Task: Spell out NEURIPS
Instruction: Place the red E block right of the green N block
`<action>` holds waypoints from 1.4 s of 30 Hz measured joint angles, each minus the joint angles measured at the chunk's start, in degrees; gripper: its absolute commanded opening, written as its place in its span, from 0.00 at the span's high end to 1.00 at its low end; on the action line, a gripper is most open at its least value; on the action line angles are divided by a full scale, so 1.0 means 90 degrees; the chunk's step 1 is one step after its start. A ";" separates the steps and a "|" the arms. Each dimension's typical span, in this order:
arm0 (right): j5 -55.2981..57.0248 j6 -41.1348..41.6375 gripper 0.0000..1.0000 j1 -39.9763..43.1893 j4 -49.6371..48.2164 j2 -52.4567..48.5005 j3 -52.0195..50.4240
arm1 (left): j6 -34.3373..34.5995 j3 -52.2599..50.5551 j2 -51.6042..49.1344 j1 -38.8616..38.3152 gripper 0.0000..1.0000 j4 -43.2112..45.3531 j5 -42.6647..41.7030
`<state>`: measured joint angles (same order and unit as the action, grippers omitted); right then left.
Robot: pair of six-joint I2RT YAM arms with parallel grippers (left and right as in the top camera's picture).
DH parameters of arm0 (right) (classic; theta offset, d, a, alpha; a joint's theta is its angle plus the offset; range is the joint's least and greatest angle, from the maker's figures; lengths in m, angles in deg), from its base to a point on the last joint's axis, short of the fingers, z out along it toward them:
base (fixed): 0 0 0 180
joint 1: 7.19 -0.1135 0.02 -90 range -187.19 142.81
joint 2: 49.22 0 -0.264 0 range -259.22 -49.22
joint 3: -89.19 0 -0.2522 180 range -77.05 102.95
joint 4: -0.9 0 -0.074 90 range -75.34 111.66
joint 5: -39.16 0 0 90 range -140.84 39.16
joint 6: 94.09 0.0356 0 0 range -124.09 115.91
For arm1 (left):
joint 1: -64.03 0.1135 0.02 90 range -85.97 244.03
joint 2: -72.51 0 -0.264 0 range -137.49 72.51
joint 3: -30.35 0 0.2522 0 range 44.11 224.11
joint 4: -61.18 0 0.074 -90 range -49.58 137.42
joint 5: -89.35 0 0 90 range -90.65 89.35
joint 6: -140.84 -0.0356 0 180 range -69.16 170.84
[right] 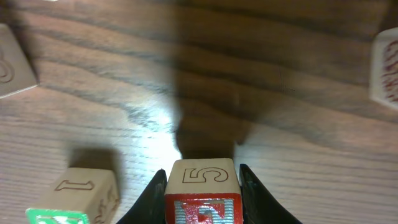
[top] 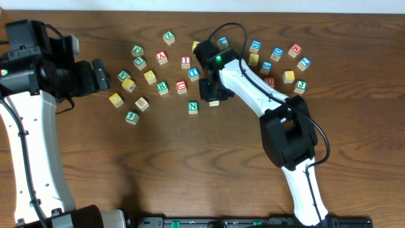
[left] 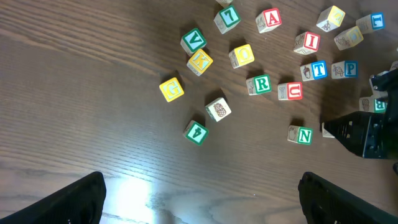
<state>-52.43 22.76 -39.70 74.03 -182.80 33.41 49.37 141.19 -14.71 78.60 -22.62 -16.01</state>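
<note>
Red-framed cube: lower face beyond bottom edge.

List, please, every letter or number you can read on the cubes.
"N": green N cube
"R": green R cube
"V": green V cube
"4": green 4 cube
"U": red U cube
"I": red I cube
"A": red A cube
"T": blue T cube
"P": blue P cube
"5": 5 cube, in right gripper
"1": 1 cube beside it
"G": yellow G cube
"K": yellow K cube
The rest: too faint or small.
</note>
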 measured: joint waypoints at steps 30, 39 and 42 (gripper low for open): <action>-0.0005 0.0668 0.75 -0.0452 -0.0367 0.0090 -0.0393 | 0.0000 0.0000 0.0000 0.0000 0.02 -0.0002 0.0000; -0.0017 0.0593 0.60 -0.0466 -0.0357 0.0090 -0.0415 | 0.0000 0.0000 0.0000 0.0000 0.02 0.0000 0.0000; -0.0017 0.0554 0.60 -0.0466 -0.0330 0.0090 -0.0413 | 0.0000 0.0000 0.0000 0.0000 0.03 0.0000 0.0000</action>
<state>-52.58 27.74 -43.89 71.06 -181.99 29.69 49.37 141.19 -14.71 78.60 -22.62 -16.01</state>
